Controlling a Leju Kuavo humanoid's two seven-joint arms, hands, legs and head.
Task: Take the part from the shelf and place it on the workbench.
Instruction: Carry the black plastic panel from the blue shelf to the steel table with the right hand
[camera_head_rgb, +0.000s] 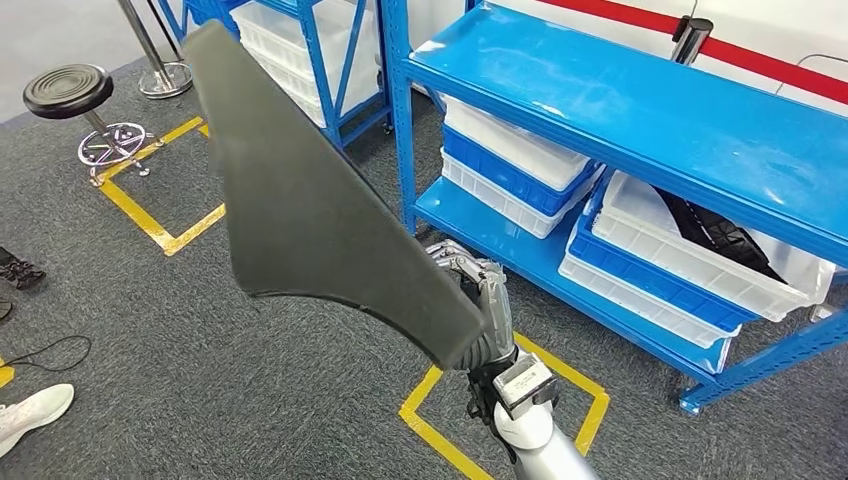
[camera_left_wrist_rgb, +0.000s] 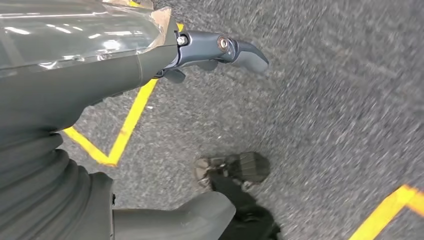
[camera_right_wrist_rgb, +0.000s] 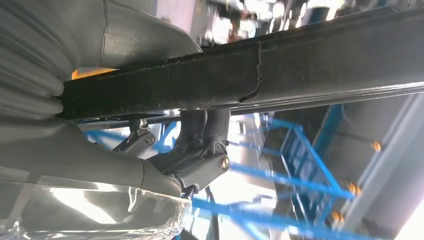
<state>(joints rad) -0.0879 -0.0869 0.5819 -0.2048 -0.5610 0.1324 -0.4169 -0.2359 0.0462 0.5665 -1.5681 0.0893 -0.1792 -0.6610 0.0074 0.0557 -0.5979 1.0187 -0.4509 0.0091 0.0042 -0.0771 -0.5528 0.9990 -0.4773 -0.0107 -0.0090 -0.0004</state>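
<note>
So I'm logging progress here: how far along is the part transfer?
Done: the dark part is off the blue shelf. In hand: the right robot hand grips it at its narrow end, above the carpet. Left: placing it on the workbench. The left robot hand holds nothing.

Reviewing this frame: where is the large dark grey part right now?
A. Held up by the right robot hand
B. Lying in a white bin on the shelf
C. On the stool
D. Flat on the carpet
A: the right robot hand grips the dark grey part at its narrow end, raised above the carpet.
</note>
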